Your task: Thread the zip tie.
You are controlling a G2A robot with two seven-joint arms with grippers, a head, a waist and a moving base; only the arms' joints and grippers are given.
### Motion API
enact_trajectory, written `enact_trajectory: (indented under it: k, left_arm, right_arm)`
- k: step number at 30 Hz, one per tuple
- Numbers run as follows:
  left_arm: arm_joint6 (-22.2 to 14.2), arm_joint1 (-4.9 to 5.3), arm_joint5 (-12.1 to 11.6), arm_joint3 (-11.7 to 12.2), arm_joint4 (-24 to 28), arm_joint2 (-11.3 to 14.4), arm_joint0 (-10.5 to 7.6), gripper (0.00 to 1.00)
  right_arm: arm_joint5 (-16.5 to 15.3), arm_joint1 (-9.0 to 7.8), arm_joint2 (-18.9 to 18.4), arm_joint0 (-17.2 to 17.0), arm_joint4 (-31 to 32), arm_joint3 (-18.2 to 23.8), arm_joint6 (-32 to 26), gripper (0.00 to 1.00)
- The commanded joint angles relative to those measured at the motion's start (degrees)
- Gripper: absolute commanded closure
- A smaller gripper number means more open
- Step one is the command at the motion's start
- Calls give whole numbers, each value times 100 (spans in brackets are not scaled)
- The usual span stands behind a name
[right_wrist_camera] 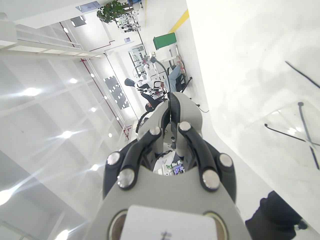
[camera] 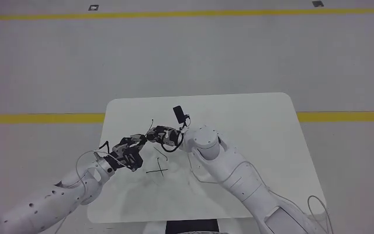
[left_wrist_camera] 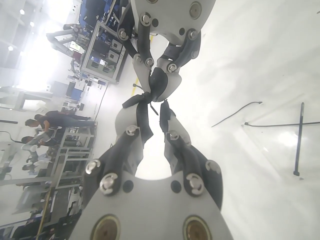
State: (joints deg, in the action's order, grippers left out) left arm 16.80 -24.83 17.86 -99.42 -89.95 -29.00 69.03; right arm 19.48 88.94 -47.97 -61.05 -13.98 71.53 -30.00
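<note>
— So, what are the fingers doing?

— The right gripper [right_wrist_camera: 171,98] is pinching the zip tie [right_wrist_camera: 165,72] between fingers [right_wrist_camera: 187,108] that are pressing tight together. The strap is running on past the tips, roughly along the gripper's own line, and curling over toward its end. From above, it is showing as a thin dark line rising from where the two grippers are meeting and pointing toward the far side of the table [camera: 263,117].

— And the other one?

— The left gripper [left_wrist_camera: 155,106] is facing it tip to tip. Its fingers [left_wrist_camera: 123,119] are standing a little apart, with light showing through the gap. A short black end is poking into that gap, and I cannot tell whether it is touching either pad.

— Where is this happening?

— Over the left-middle part of the white, round-cornered table, with both grippers hanging above the surface.

— Anything lying under them?

— Loose ties. A crossed pair [camera: 158,171] is lying flat on the near side of the grippers, and a single tie [camera: 160,153] is lying between that pair and the grippers.

— And the room?

— Grey floor [camera: 58,58] is stretching away, with yellow lines [camera: 175,13] running left to right. A green bin [right_wrist_camera: 165,41] is standing on the floor beyond the table edge, its inside hidden, and a potted plant [right_wrist_camera: 112,11] is sitting farther back.
</note>
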Motion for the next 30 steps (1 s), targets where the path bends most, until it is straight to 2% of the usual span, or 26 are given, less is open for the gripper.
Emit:
enact_trajectory:
  k: [1,12,22,30]
  left_arm:
    - [-13,3,4,-3,0,13,-8,89]
    - [-43,9,18,-12,0,67,-46,93]
    - [-80,10,82,-12,0,98,-59,86]
    - [-84,9,77,-14,0,119,-78,93]
  right_arm:
    - [0,-3,4,-1,-8,8,-22,100]
    - [0,-22,33,-12,-1,70,-95,100]
    - [0,-34,46,-14,3,90,-116,100]
    - [0,-38,70,0,4,81,-126,100]
